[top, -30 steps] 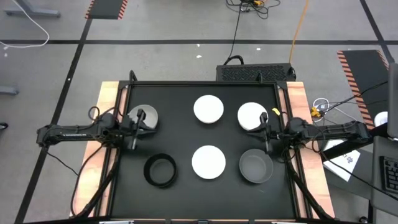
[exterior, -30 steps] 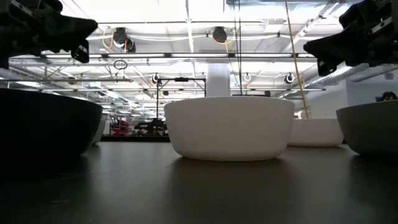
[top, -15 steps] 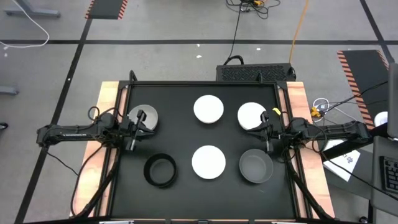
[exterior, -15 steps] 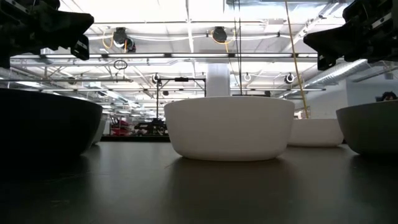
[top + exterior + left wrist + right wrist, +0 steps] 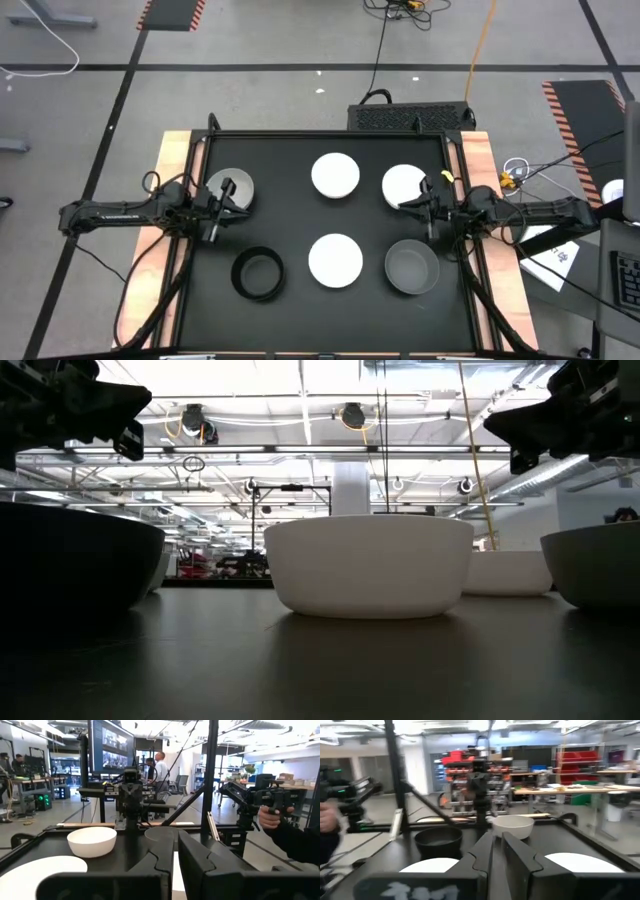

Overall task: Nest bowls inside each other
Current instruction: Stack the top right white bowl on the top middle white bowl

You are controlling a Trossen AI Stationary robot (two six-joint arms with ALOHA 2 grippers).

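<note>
Six bowls stand upright on their bases, apart from one another, on the black table top [image 5: 300, 220]. A light grey bowl stands at the far left [image 5: 238, 186], and white bowls at the far middle [image 5: 335, 175], far right [image 5: 402, 183] and near middle [image 5: 335, 260]. A black bowl [image 5: 257, 273] stands near left and a grey bowl [image 5: 412, 267] near right. My left gripper [image 5: 222, 205] hangs shut above the edge of the far-left light grey bowl, pointing level toward the table's right. My right gripper [image 5: 420, 205] hangs shut between the far-right white bowl and the grey bowl, pointing toward the left. Neither touches a bowl.
Wooden strips [image 5: 172, 200] border the table on both sides. A black box [image 5: 410, 117] sits beyond the far edge. A person's hand [image 5: 270, 816] holding a device shows beyond the table in the left wrist view. Free table lies between the bowls in the middle.
My right gripper has tipped up a little, its fingers showing slightly higher in the low view. The bowls have kept their places.
</note>
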